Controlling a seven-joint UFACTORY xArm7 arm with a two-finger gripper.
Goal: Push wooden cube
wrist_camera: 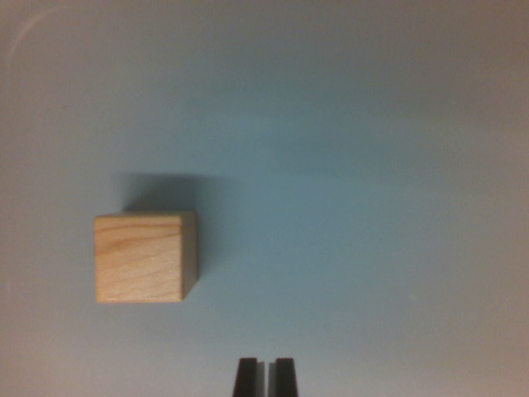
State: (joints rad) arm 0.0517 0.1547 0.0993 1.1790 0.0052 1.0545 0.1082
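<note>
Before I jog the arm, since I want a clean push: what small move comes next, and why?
Probably shift toward the wrist view's left. The claw sits at the bottom edge, nearly closed, apart from the wooden cube, which lies up and left of it, so it isn't lined up yet.

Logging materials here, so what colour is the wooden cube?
Light tan wood with fine grain lines, seen in the wrist view: the wooden cube.

Wooden cube (139, 257) — pale, visible grain, sitting flat and square-on, wrist view's left, casting shadow behind.
</note>
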